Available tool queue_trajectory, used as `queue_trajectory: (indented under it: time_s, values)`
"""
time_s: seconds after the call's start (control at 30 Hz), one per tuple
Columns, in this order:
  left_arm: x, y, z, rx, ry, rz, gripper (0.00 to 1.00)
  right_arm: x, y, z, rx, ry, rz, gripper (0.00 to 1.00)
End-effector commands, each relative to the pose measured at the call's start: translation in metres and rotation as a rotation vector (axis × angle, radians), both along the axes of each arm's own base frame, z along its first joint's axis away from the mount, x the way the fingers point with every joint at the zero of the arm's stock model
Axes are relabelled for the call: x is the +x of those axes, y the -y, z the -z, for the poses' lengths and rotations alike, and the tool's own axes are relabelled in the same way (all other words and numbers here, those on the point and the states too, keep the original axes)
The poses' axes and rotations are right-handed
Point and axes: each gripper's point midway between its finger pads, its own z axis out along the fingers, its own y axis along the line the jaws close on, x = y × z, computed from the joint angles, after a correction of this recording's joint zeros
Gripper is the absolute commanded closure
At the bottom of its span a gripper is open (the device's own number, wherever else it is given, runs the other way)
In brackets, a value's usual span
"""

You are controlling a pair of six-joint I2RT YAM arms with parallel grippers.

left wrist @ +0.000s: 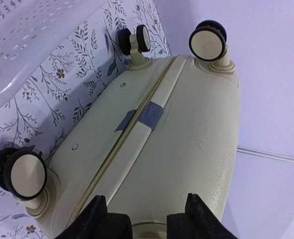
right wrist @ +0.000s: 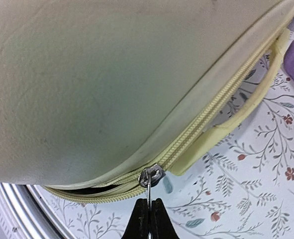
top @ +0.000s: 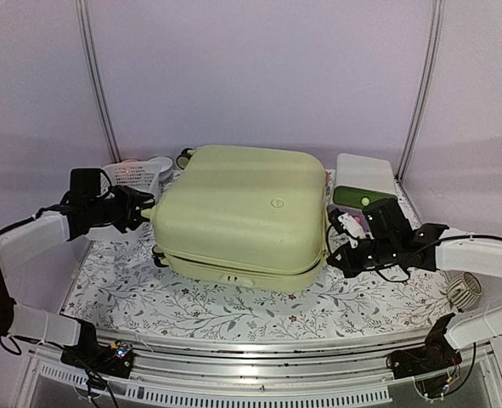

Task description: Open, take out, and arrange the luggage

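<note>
Right jaws pinching one zipper pull point(right wrist: 150, 177), left jaws astride luggage point(top: 242, 212) (grip unclear), three wheels point(left wrist: 207, 42).

Pale yellow-green hard-shell luggage point(top: 238, 212) lies flat, wheels point(left wrist: 206, 42) to the left, zipper point(right wrist: 201, 129) partly open at right

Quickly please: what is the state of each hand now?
Left hand: fingers apart around the luggage end; grip cannot be told.
Right hand: closed on the zipper pull.
</note>
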Motion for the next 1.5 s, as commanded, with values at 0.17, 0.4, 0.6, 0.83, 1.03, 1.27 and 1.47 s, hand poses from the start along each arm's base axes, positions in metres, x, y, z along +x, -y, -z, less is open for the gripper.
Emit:
queue_trajectory:
  time_s: [0.17, 0.4, 0.6, 0.83, 1.03, 1.27, 1.47]
  values:
    - [0.063, -0.009, -0.013, 0.252, 0.141, 0.026, 1.00, -0.096, -0.081, -0.038, 0.131, 0.058, -0.378, 0.98]
    - [0.117, -0.014, -0.034, 0.309, 0.186, 0.021, 1.00, -0.099, -0.081, -0.010, 0.024, 0.028, -0.347, 0.98]
    - [0.134, -0.004, -0.038, 0.318, 0.247, 0.141, 0.75, -0.091, -0.058, 0.008, -0.042, 0.004, -0.239, 0.98]
    - [0.095, -0.022, -0.045, 0.404, 0.248, 0.051, 0.40, -0.063, -0.031, 0.018, -0.058, -0.051, -0.078, 0.97]
    - [0.030, 0.009, -0.086, 0.670, 0.440, 0.204, 0.05, -0.065, -0.044, 0.017, -0.038, -0.053, -0.142, 0.97]
    - [-0.094, 0.099, -0.113, 0.659, 0.853, 0.638, 0.22, -0.060, -0.056, 0.010, 0.033, -0.024, -0.155, 0.97]
    - [-0.177, 0.175, -0.107, 0.611, 0.999, 0.896, 0.27, -0.055, -0.054, 0.014, 0.057, -0.028, -0.135, 0.97]
